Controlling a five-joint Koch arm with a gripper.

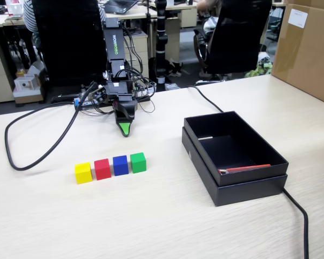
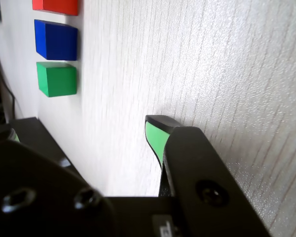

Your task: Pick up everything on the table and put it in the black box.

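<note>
My gripper (image 1: 125, 129) hangs empty, its opening unclear, behind four small solid-coloured cubes; the rigid, likely light green cube (image 1: 138, 162) suits flat-side pinching.

four little cubes total, one yellow cube (image 1: 82, 172), one red cube (image 1: 102, 169), one blue cube (image 1: 120, 165), one green cube (image 1: 138, 162), one black box (image 1: 235, 186), one big brown carton (image 1: 308, 51), one robot arm (image 1: 114, 59)
</note>
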